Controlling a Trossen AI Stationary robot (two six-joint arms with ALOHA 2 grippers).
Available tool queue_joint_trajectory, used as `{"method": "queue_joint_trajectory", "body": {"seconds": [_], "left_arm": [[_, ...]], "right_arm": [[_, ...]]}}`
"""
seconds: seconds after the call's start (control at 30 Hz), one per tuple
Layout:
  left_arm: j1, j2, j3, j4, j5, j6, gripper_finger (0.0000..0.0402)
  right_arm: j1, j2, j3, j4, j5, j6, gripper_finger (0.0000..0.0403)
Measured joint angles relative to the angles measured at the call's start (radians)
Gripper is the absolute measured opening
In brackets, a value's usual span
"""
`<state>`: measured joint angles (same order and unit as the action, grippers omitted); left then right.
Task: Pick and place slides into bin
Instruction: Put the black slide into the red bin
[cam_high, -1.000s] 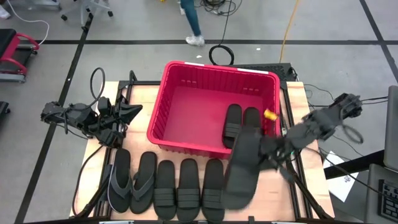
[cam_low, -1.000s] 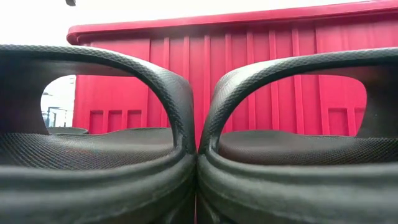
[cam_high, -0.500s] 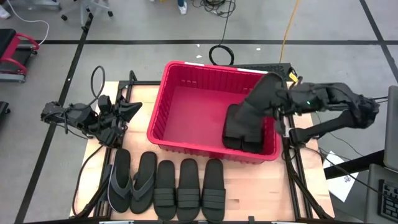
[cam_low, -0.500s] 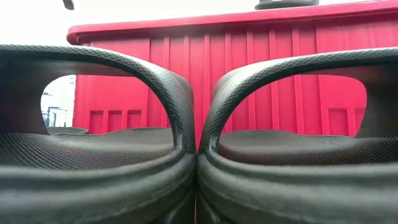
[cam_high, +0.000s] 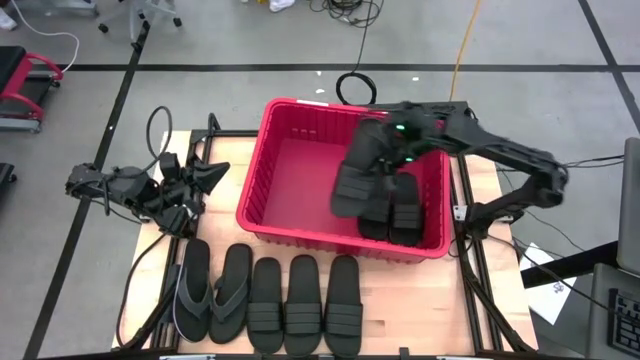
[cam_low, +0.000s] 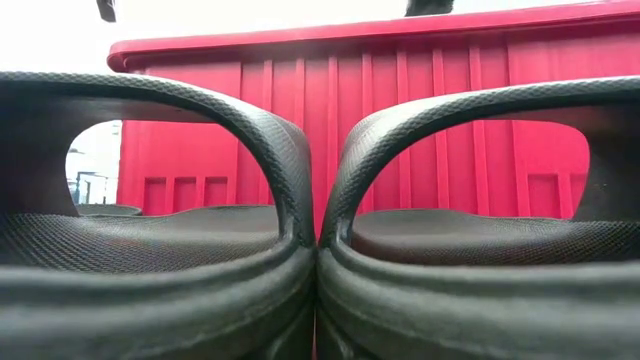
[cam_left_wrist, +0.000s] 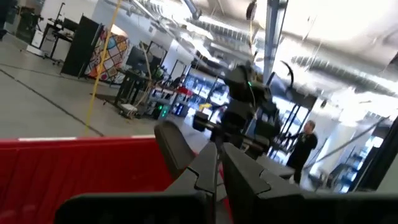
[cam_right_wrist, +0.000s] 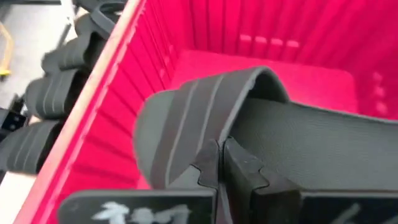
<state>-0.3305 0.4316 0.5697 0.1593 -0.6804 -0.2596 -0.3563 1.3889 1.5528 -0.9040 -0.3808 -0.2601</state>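
We read no writing. Our right gripper (cam_right_wrist: 219, 163), fingers clamped on a sandal's (cam_high: 357, 176) strap, has moved farther over the bin (cam_high: 283, 139); left gripper (cam_high: 205, 180) rests closed, empty.

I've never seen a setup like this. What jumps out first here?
The big red bin at the table's middle, with the right gripper over it, shut on a black ribbed slide above two slides already inside. Five more sandals lie in a row in front of the bin, while the left gripper waits at the table's left.
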Motion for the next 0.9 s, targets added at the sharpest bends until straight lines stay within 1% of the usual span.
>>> {"method": "queue_joint_trajectory", "body": {"seconds": [0.13, 0.2, 0.37, 0.53, 0.63, 0.77, 0.9], "left_arm": [[0.000, 0.000, 0.000, -0.105, 0.000, -0.016, 0.0024], [0.000, 0.000, 0.000, -0.149, 0.000, -0.031, 0.0024], [0.000, 0.000, 0.000, -0.170, 0.010, -0.016, 0.0024], [0.000, 0.000, 0.000, -0.158, 0.013, 0.024, 0.0024], [0.000, -0.001, 0.000, -0.157, 0.001, 0.025, 0.0024], [0.000, -0.001, 0.000, -0.156, -0.001, 0.044, 0.0024], [0.005, -0.001, 0.000, -0.156, -0.002, 0.075, 0.0024]], "right_arm": [[-0.020, 0.125, 0.000, 0.100, -0.063, 0.008, 0.0000], [-0.023, 0.181, 0.000, 0.115, -0.077, 0.010, 0.0000], [-0.025, 0.294, 0.000, 0.114, -0.096, 0.012, 0.0000], [-0.061, 0.368, 0.000, 0.111, -0.171, -0.019, 0.0000], [-0.090, 0.405, 0.000, 0.112, -0.167, -0.034, 0.0000], [-0.112, 0.436, 0.000, 0.158, -0.162, -0.007, 0.0000], [-0.116, 0.456, -0.004, 0.133, -0.170, -0.014, 0.0000]]}}
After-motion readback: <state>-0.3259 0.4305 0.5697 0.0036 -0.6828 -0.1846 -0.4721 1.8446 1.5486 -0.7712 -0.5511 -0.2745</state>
